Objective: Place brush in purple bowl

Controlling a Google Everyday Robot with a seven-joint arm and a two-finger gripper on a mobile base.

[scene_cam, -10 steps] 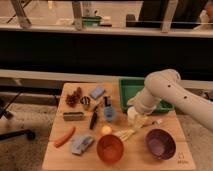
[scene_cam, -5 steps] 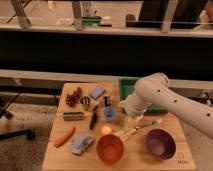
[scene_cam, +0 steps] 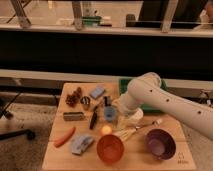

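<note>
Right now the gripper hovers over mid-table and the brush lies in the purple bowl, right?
Not quite. The camera view shows the gripper over mid-table, but the brush lies on the table just below it, not in the purple bowl.

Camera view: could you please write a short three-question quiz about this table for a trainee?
1. In the picture, on which side of the orange bowl does the purple bowl stand?
2. True or false: the brush lies inside the purple bowl.
3. The tool, over mid-table, is nearest to: A) brush, B) purple bowl, C) carrot.
Key: 1 right; 2 false; 3 A.
</note>
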